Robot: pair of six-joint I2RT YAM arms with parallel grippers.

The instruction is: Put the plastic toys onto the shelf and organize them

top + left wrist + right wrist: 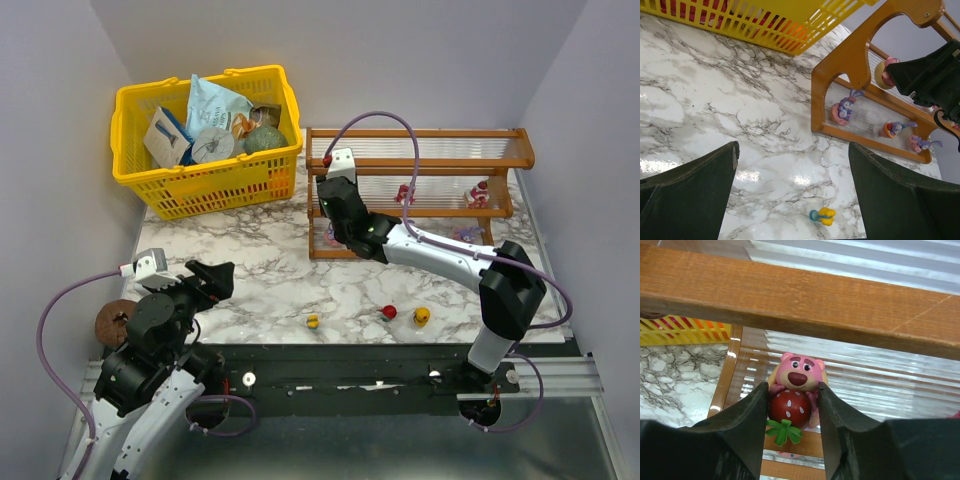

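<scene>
While clamped on a pink bear toy [798,374] at frame centre, the right tool [792,399] hung before the shelf [790,295], likely to seat it there. The left tool [792,155] gaped wide over the desk [715,100].

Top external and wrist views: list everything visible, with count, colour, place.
white marbled table: one, under everything.
yellow plastic basket: one, far left, holding packets.
orange-brown wooden stepped shelf with clear ribbed tiers: one, far right.
purple-and-pink figurines: at least four, on the shelf's lower two tiers.
yellow toys: two, on the table near its front edge.
red toy: one, between the yellow ones.
pink bear figurine hugging a red strawberry: one, held in front of the shelf.
brown round object: one, left table edge.
left gripper: black, open, over the table.
right gripper: black, shut on the bear.
</scene>
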